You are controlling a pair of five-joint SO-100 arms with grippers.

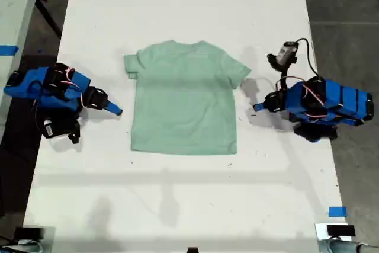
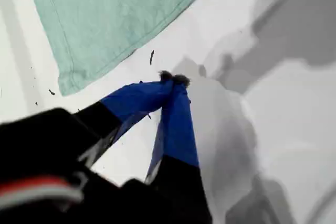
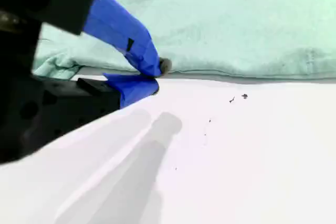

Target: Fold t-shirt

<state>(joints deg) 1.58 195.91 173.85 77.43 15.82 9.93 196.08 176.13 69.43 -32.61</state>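
The small pale mint-green cloth t-shirt (image 1: 185, 99) is spread flat on the white tabletop (image 1: 177, 4), with bare room around every edge. The first hand (image 2: 173, 78) is shut and empty near a hem corner, and the second hand (image 3: 157, 77) is shut and empty at a side edge.

A long white table (image 1: 183, 4) fills the middle of the exterior view. A strip of blue tape (image 1: 337, 211) lies near its 5 o'clock corner, another blue tape piece (image 1: 8, 50) at 9 o'clock beside dark grey floor (image 1: 343, 4).
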